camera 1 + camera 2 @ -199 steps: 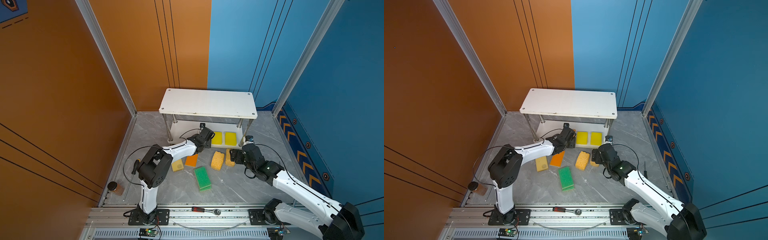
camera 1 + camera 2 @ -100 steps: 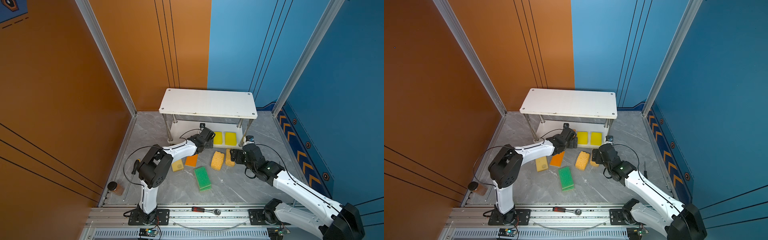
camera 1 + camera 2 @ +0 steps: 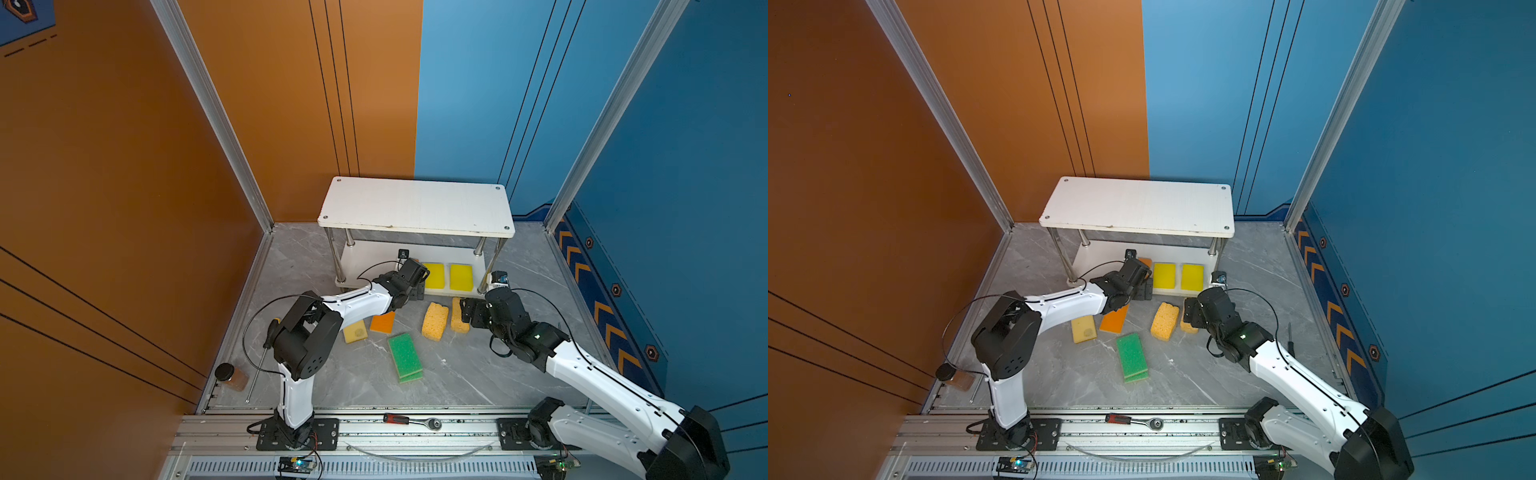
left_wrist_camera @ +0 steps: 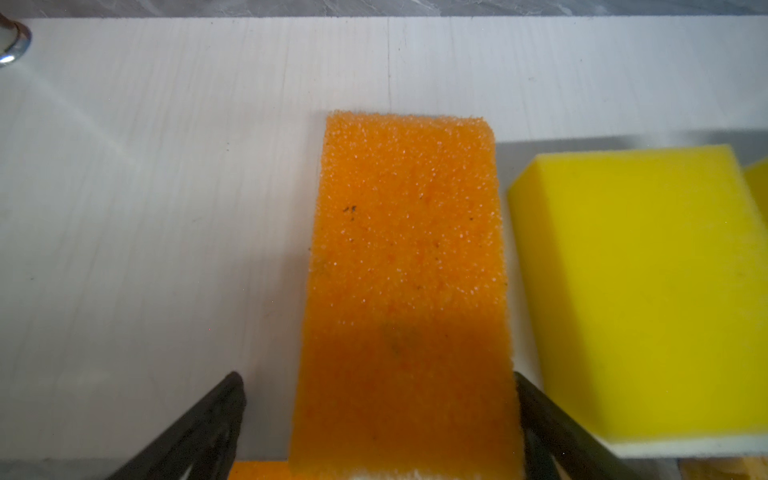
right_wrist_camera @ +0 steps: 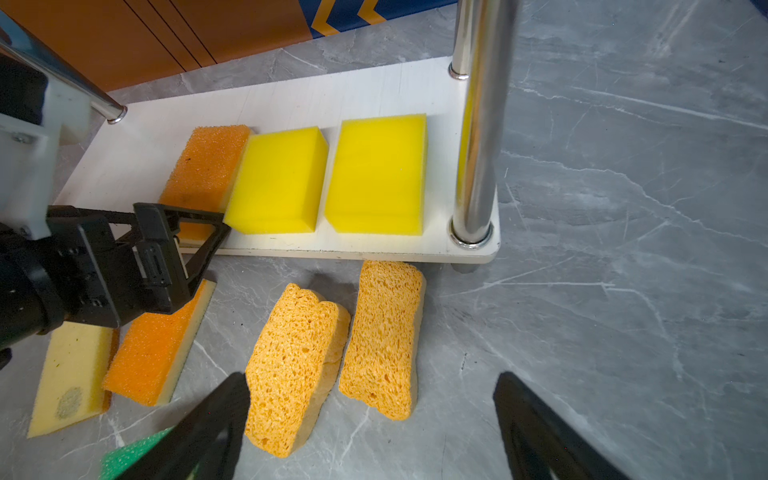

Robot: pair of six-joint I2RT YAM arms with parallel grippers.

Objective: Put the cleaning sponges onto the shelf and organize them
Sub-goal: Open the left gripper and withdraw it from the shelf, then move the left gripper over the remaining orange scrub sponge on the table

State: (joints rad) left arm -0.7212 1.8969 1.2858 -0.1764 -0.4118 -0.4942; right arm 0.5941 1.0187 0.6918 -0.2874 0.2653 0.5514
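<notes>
The shelf point(image 3: 415, 203) stands at the back, and its lower board point(image 4: 145, 208) carries two bright yellow sponges point(image 3: 433, 275) point(image 3: 461, 277). An orange-topped sponge point(image 4: 407, 270) lies flat on that board beside them, between the fingers of my open left gripper point(image 4: 376, 377), with one finger clearly apart from it. My right gripper point(image 5: 372, 380) hangs open over two porous yellow-orange sponges point(image 5: 295, 365) point(image 5: 384, 336) on the floor before the shelf. Also on the floor are another orange-topped sponge point(image 3: 383, 322), a pale yellow one point(image 3: 355, 330) and a green-topped pair point(image 3: 404, 355), stacked.
A chrome post point(image 5: 478, 124) rises at the shelf corner close to my right gripper. A small jar point(image 3: 226, 374) and a screwdriver point(image 3: 266, 353) lie at the left wall. A ratchet point(image 3: 409, 420) rests on the front rail.
My left gripper has opened and let go of the orange-topped sponge on the lower board. Both arms have stayed nearly still.
</notes>
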